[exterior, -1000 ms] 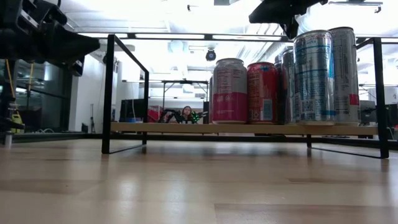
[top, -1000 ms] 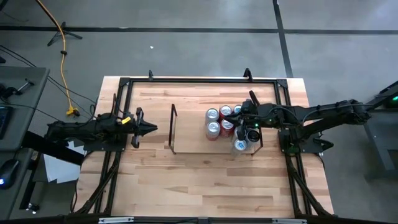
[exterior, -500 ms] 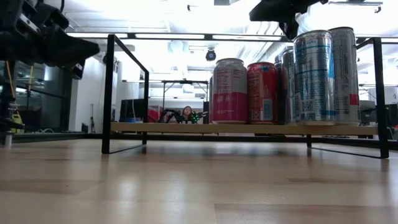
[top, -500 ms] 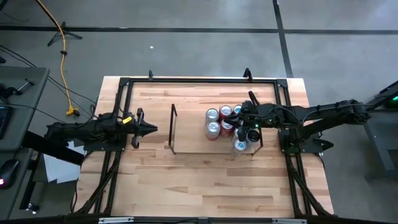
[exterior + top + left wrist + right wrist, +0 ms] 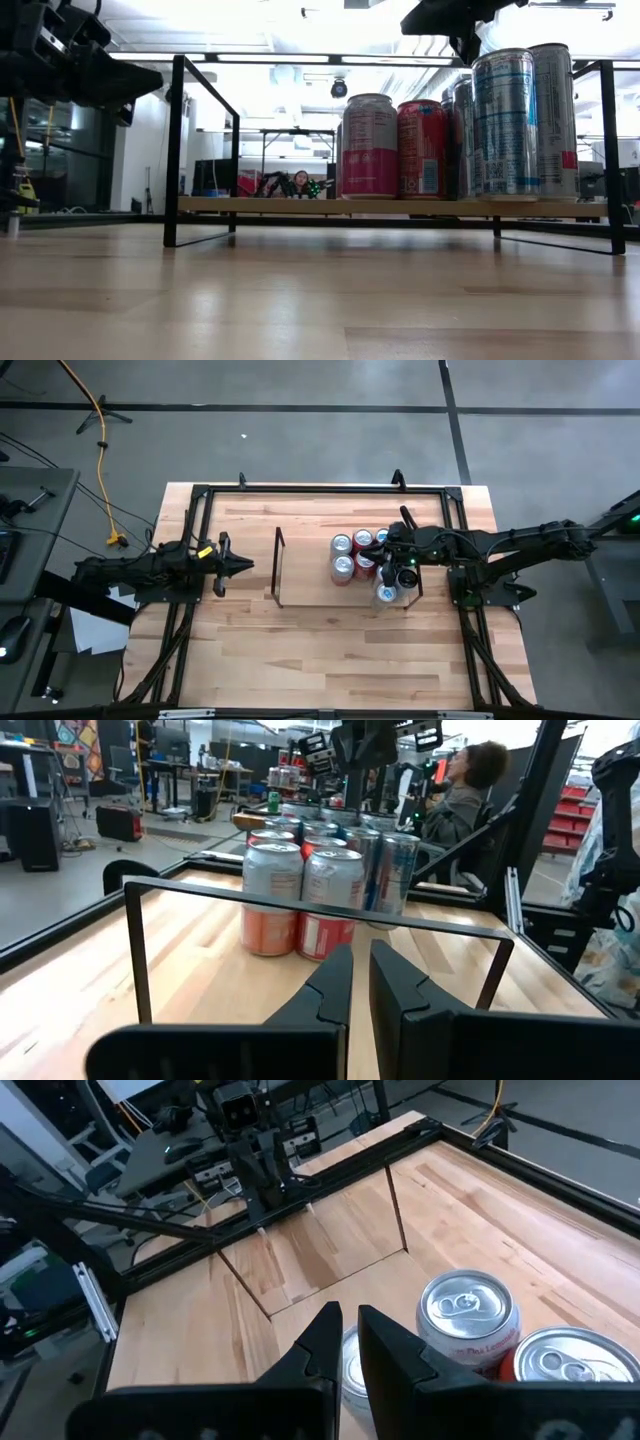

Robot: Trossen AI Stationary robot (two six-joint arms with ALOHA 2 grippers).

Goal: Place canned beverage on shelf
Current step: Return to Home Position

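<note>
Several cans stand upright in a cluster at the right end of the low black rod shelf: red-and-silver short ones and tall blue-silver ones. They also show in the left wrist view and the right wrist view. My right gripper hovers just above the can tops, shut and empty. My left gripper is shut and empty, raised off the table left of the shelf's left end frame, pointing at it.
A larger black rail frame runs around the table's edges. The shelf's left third holds no cans. Bare wood lies between the shelf and the near edge. A person sits in the room beyond the table.
My left gripper has dipped a little, as the low view shows. The cans and my right gripper have kept still.
</note>
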